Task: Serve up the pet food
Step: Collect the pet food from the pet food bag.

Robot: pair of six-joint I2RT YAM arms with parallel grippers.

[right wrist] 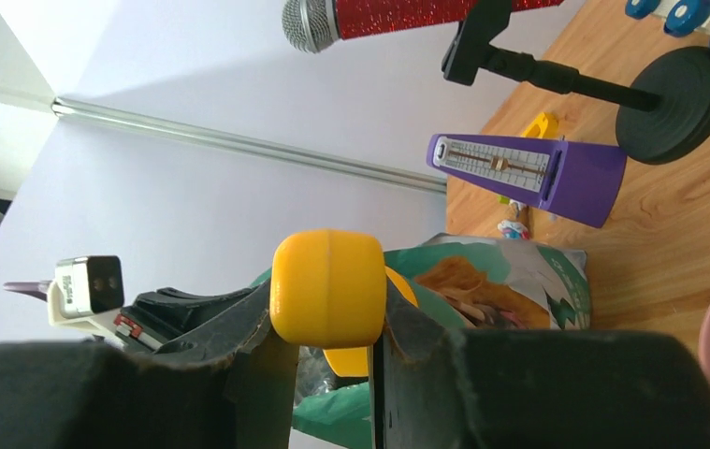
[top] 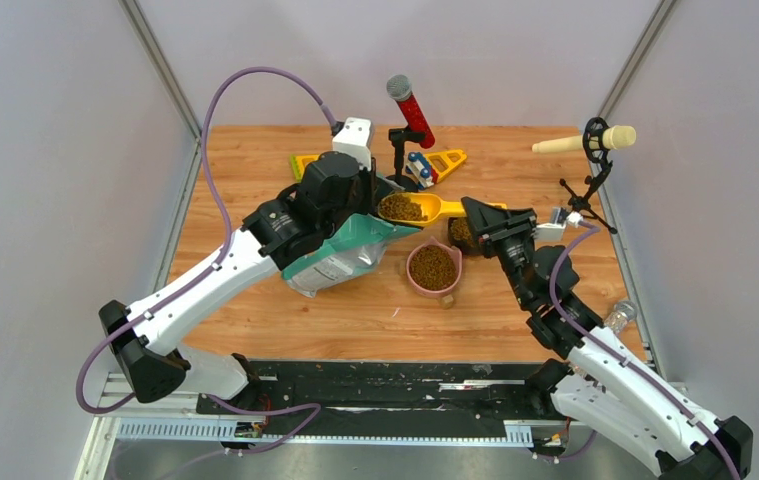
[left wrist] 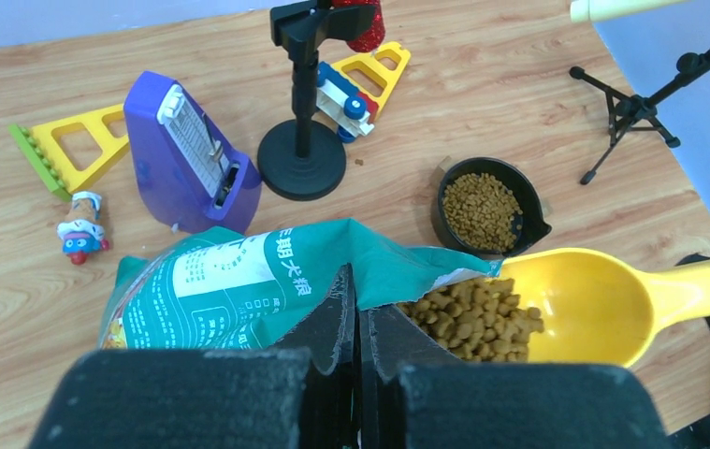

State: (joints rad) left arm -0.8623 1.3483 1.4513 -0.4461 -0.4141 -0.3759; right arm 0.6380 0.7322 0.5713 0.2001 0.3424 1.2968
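The teal-green bag (top: 340, 250) lies tilted on the wooden table, its mouth facing right. My left gripper (left wrist: 358, 309) is shut on the bag's upper edge and holds the mouth up. A yellow scoop (left wrist: 603, 304) sits at the bag's mouth, heaped with brown pet food (left wrist: 470, 318). My right gripper (right wrist: 327, 299) is shut on the scoop's handle (right wrist: 327, 288). A pink bowl (top: 433, 268) full of kibble stands below the scoop. A black bowl (left wrist: 486, 208) with kibble stands beyond it, partly hidden by the right gripper (top: 482, 214) in the top view.
A red microphone on a black stand (top: 410, 110) and a purple metronome (left wrist: 192, 154) stand behind the bag. Yellow toy pieces (left wrist: 65, 150) and a small figure (left wrist: 79, 229) lie nearby. A beige microphone on a tripod (top: 585, 142) stands at the right edge.
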